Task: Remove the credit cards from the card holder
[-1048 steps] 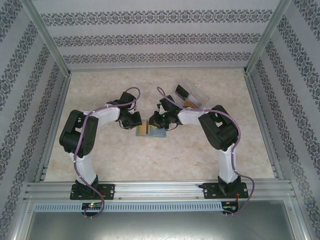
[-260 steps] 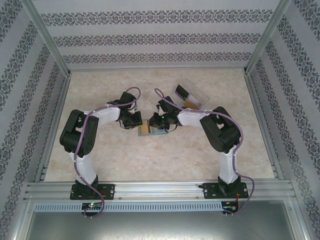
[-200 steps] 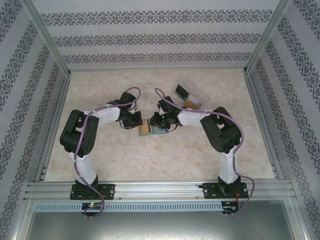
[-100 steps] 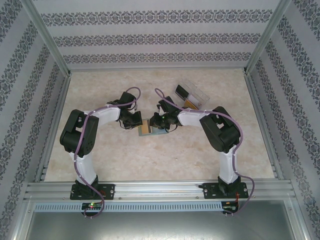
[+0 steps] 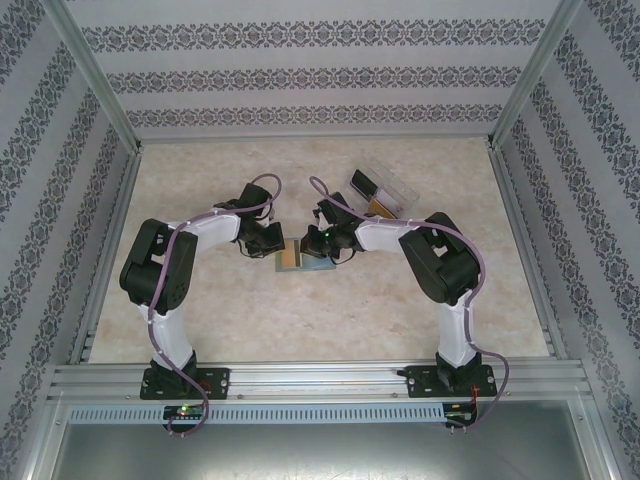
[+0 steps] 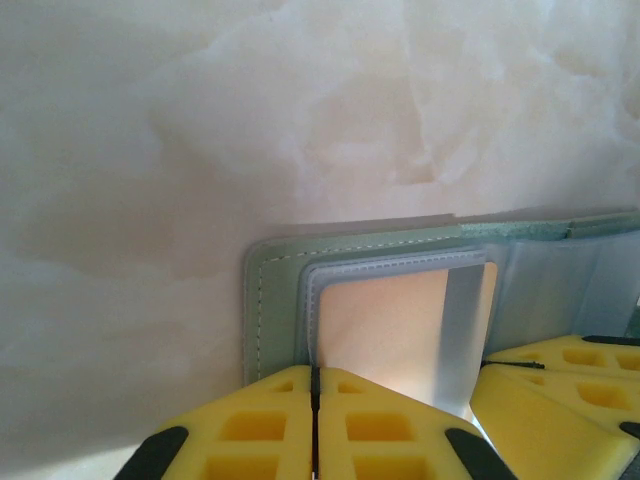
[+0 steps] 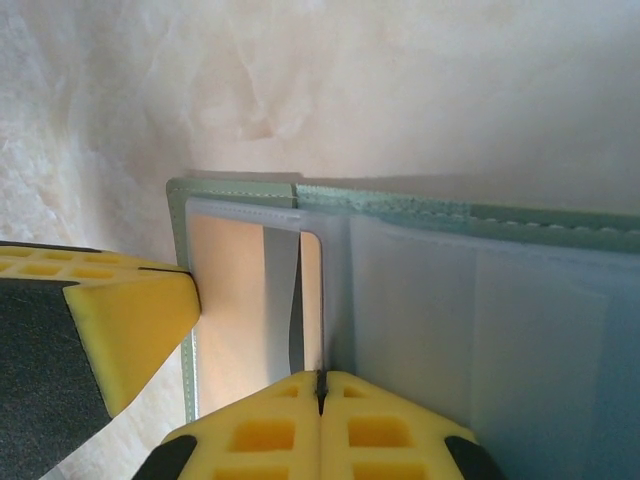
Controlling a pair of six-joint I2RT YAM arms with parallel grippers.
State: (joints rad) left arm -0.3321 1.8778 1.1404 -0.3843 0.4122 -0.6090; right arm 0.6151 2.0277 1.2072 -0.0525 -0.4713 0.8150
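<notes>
Desk (image 5: 300,330) with a pale marbled surface spans the enclosure floor, and both arms bend in toward its middle, the left arm (image 5: 165,270) from the left and the right arm (image 5: 440,265) from the right. Behind the right arm's wrist a clear box (image 5: 385,188) lies on the desk, apart from the rest. Between the two wrists the card holder (image 5: 318,264) lies opened flat on the desk, grey-green, its see-through pockets facing up. In the left wrist view its end panel carries a credit card (image 6: 385,325), peach-gold in tone, sitting inside a clear pocket. From above, the same card reads golden-yellow on the holder's left half. The left fingers (image 6: 295,400) are closed, their yellow pads meeting along a thin seam at that panel's near edge, in line with the pocket's edge. The right fingers (image 7: 340,400) are likewise pressed together, close to the centre fold and just beside the card. Whether either pair has anything thin nipped between its pads I cannot tell.
</notes>
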